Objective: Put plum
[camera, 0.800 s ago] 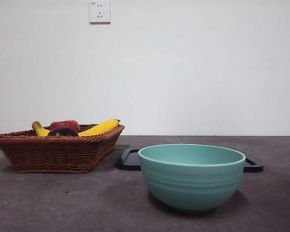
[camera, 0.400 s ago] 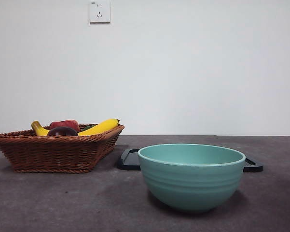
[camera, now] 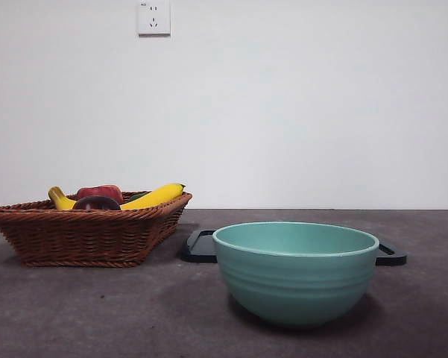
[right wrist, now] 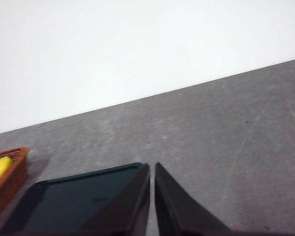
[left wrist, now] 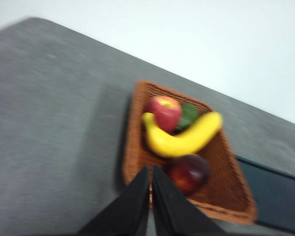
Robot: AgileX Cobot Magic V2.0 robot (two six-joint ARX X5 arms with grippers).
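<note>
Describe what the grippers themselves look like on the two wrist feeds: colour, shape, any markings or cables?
Left gripper: two plain black jaws, flat and wedge-shaped, tapering to narrow tips. Right gripper: the same black tapered pair. No markings, labels or cables show on either. The front view shows neither arm.

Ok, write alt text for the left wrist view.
The left end effector, jaws nearly closed, is held short of a wicker basket holding a dark plum, a yellow banana, a red apple and something green. A dark tray lies beside the basket on the grey table.
</note>
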